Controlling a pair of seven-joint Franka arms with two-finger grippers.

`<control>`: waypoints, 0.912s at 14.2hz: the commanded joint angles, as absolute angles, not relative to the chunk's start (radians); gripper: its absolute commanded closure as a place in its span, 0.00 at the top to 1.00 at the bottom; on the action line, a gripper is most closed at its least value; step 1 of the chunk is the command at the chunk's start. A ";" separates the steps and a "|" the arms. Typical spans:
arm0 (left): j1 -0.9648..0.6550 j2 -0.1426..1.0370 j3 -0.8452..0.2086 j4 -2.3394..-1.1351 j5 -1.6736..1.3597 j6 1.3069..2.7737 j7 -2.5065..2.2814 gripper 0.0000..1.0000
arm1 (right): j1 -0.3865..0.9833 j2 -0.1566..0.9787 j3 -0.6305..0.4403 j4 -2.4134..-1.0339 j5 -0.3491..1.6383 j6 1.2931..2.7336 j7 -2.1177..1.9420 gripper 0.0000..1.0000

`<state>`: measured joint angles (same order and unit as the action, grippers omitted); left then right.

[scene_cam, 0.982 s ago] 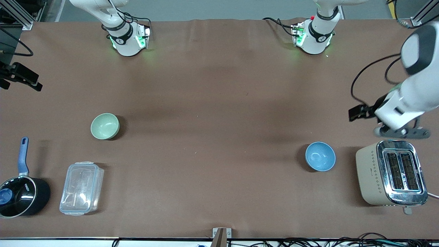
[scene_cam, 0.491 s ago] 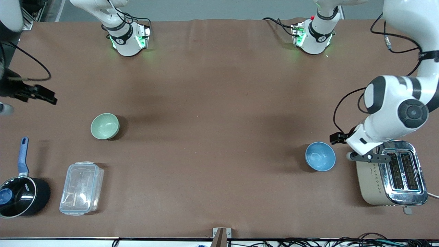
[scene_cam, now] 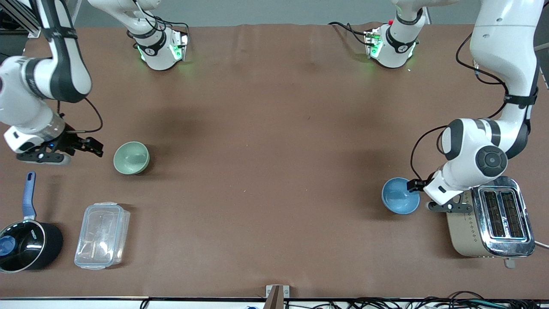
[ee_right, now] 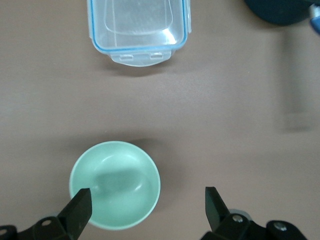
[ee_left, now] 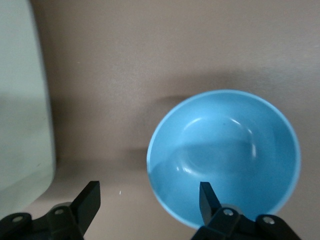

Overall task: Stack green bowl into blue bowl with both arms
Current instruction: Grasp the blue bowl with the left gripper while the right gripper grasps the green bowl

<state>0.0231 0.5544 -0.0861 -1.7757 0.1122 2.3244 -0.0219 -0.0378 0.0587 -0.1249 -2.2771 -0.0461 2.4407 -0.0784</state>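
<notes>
The green bowl [scene_cam: 131,158] stands upright on the brown table toward the right arm's end. It also shows in the right wrist view [ee_right: 115,185]. My right gripper [scene_cam: 95,148] is open and empty beside it; in its own view [ee_right: 146,204] one finger is over the bowl's rim and the other over bare table. The blue bowl [scene_cam: 400,196] stands upright toward the left arm's end, beside the toaster, and shows in the left wrist view [ee_left: 225,155]. My left gripper [scene_cam: 414,185] is open and empty at the bowl's toaster-side edge; in its own view [ee_left: 148,197] one finger is over the rim.
A beige and chrome toaster [scene_cam: 489,216] stands close beside the blue bowl, under the left arm's wrist. A clear plastic container [scene_cam: 102,235] and a black saucepan with a blue handle [scene_cam: 25,244] lie nearer the front camera than the green bowl.
Both arms swung in from the table's ends and came down. The left gripper moved from beside the toaster to the blue bowl's edge. The right gripper came beside the green bowl.
</notes>
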 commanded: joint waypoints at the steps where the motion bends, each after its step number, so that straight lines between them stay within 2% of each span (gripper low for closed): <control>1: 0.031 0.584 -0.083 -1.772 0.138 2.356 -0.057 0.71 | -0.058 0.118 -0.115 -2.362 -0.057 2.593 -0.089 1.00; 4: 0.032 0.606 -0.084 -1.767 0.137 2.361 -0.074 0.32 | -0.063 0.227 -0.115 -2.440 -0.057 2.799 -0.089 1.00; 6: 0.034 0.615 -0.086 -1.760 0.133 2.368 -0.074 0.10 | -0.067 0.271 -0.115 -2.470 -0.057 2.908 -0.087 1.00; 8: 0.023 0.609 -0.094 -1.750 0.123 2.367 -0.080 0.01 | -0.077 0.285 -0.115 -2.471 -0.057 2.922 -0.087 0.97; 10: 0.012 0.600 -0.138 -1.717 0.123 2.358 -0.159 0.00 | -0.075 0.284 -0.114 -2.473 -0.057 2.922 -0.086 0.75; 12: 0.011 0.583 -0.227 -1.685 0.124 2.309 -0.253 0.00 | -0.075 0.284 -0.114 -2.471 -0.055 2.915 -0.075 0.45; 13: -0.007 0.583 -0.270 -1.649 0.124 2.263 -0.297 0.00 | -0.077 0.282 -0.114 -2.470 -0.055 2.905 -0.072 0.24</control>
<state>0.0216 0.5985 -0.2041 -1.7016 0.1132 2.3398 -0.2084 -0.0570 0.3101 -0.1258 -2.4551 -0.0462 2.9185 -0.0801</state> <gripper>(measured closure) 0.947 0.352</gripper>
